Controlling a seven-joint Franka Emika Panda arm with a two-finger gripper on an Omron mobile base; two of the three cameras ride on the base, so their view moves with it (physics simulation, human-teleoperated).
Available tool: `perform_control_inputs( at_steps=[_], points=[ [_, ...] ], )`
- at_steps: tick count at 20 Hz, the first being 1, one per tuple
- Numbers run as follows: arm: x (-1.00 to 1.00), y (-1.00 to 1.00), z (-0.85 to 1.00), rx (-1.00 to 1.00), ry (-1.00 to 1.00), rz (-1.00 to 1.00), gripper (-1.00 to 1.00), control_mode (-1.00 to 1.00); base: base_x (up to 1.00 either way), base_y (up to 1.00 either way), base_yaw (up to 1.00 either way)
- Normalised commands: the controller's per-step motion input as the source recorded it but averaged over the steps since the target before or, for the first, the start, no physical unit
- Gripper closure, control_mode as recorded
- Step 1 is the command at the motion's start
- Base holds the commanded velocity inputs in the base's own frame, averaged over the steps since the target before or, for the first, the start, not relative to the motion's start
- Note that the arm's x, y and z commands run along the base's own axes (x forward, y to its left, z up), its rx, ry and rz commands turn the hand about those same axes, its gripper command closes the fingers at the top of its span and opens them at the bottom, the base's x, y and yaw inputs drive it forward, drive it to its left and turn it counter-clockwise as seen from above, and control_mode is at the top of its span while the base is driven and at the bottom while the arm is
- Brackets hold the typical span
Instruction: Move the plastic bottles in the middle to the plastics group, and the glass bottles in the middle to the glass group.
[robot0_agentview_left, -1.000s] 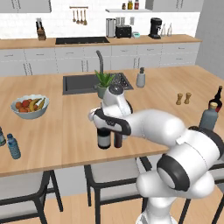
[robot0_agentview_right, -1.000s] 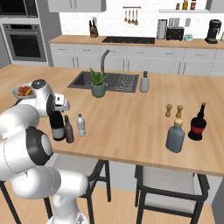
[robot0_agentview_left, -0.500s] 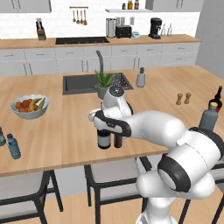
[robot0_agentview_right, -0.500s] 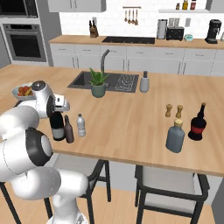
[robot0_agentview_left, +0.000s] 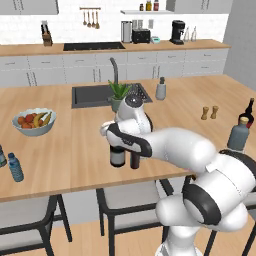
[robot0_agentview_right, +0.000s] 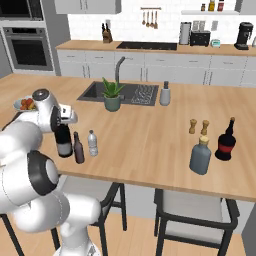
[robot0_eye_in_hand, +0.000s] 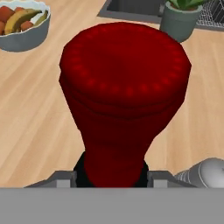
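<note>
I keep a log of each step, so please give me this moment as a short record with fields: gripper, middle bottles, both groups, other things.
gripper: gripper closed around the red foil neck of the wine bottle, which is lifted just off the counter
middle bottles: wine bottle, slim brown bottle and clear water bottle side by side
glass group: red-labelled dark bottle and squat grey bottle at the robot's right
plastics group: blue-capped water bottle at the far left
other: fruit bowl, potted plant, two wooden mills

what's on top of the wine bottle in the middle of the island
The gripper sits over the wine bottle, its fingers closed on the red foil neck. In the base views the hand covers the neck; the bottle's body and pale label show below it.
</note>
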Motion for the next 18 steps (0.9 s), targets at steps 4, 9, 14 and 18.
perform_control_inputs(
  at_steps=[4, 9, 14, 18],
  points=[
    [-0.67, 0.07, 0.95, 0.0, -0.09, 0.1, 1.0, -1.0, 0.0, 0.0, 0.0],
    [-0.98, -0.01, 0.69, 0.0, -0.06, 0.08, 1.0, -1.0, 0.0, 0.0, 0.0],
    [-1.0, -0.2, 0.28, 0.0, -0.02, 0.03, 1.0, -1.0, 0.0, 0.0, 0.0],
    [-0.93, -0.58, 0.2, 0.0, -0.02, 0.0, 1.0, -1.0, 0.0, 0.0, 0.0]
  ],
)
